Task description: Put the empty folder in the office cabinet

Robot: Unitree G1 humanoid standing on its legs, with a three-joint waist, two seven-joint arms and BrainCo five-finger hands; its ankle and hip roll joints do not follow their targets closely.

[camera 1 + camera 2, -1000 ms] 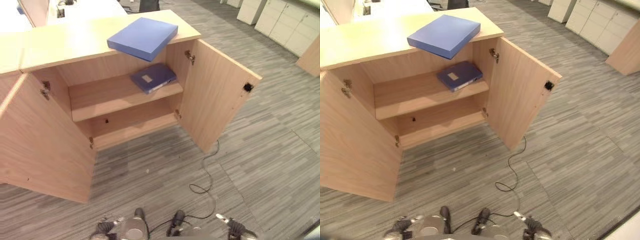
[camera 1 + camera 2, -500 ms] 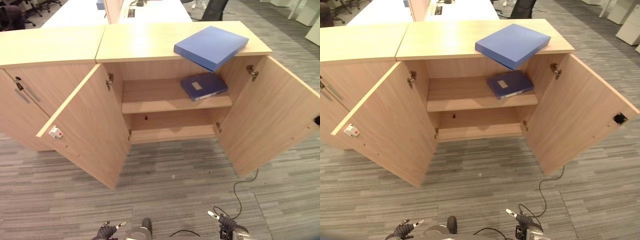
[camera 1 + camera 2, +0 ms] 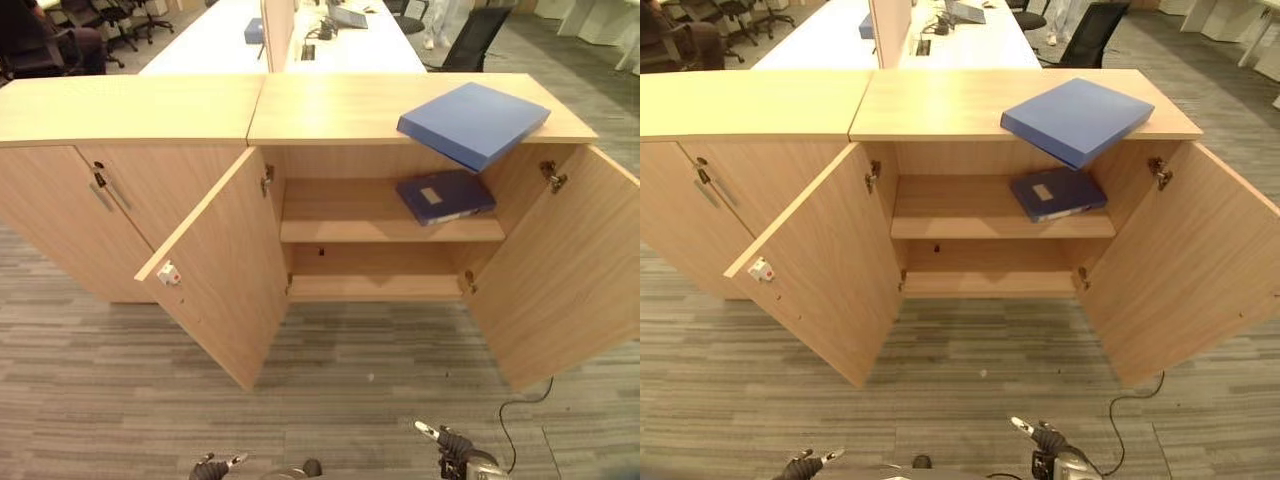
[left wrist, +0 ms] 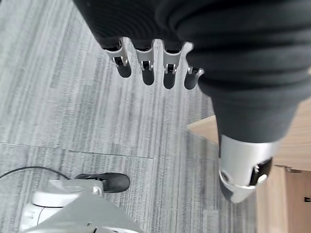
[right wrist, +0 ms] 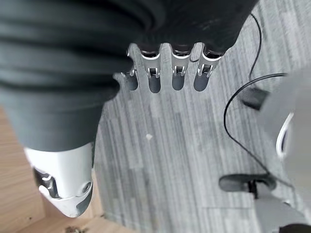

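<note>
Both hands hung low at the bottom edge, the left hand and right hand each with fingers loosely extended over the carpet, holding nothing. At upper right, one blue folder lay on the cabinet top, overhanging its front edge; a second folder lay on the shelf below. Both doors stood open.

An office: grey carpet, white desks, swivel chairs, wooden cabinets.
</note>
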